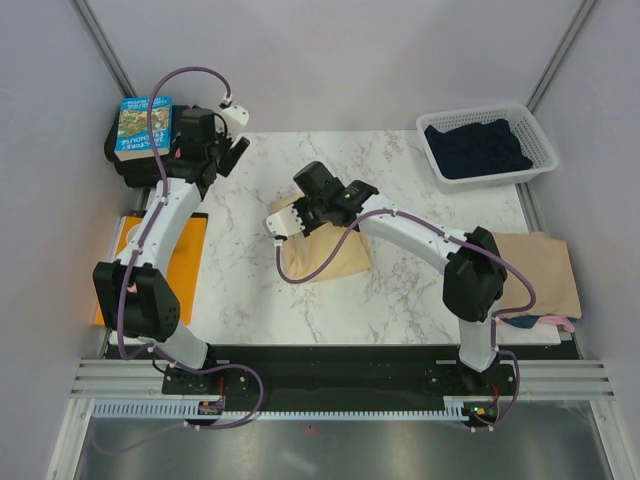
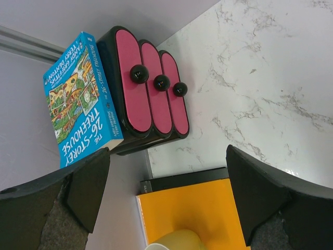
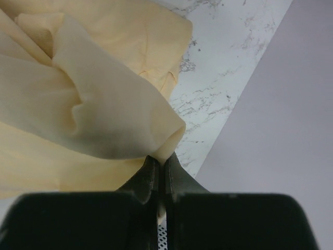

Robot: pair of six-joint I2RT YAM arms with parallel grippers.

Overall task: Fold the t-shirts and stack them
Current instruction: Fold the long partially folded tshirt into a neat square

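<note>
Right tool [image 3: 161, 162]: fingers together, pinching a raised fold of the pale yellow t-shirt [image 3: 93, 109].
Pale yellow t-shirt: bunched mid-desk [image 1: 400, 300], under the right wrist.
Left tool [image 2: 167, 156]: fingers wide apart, holding nothing, over the far-left corner beside a blue paperback [image 2: 78, 104].
Tan t-shirt [image 1: 540, 270]: lies flat at the desk's right edge.
Navy t-shirt [image 1: 475, 150]: heaped in the white basket [image 1: 540, 135], far right.

L arm: upper link rises from base, forearm reaches fwd to far-left; left gripper [image 1: 232, 150] wide open, fingers [image 2: 86, 190] spread, nothing between. R arm: elbow raised, forearm extends fwd-left, wrist pitched down; right gripper [image 1: 285, 222] closed, jaws pinching a pale yellow t-shirt [image 3: 104, 120] fold
</note>
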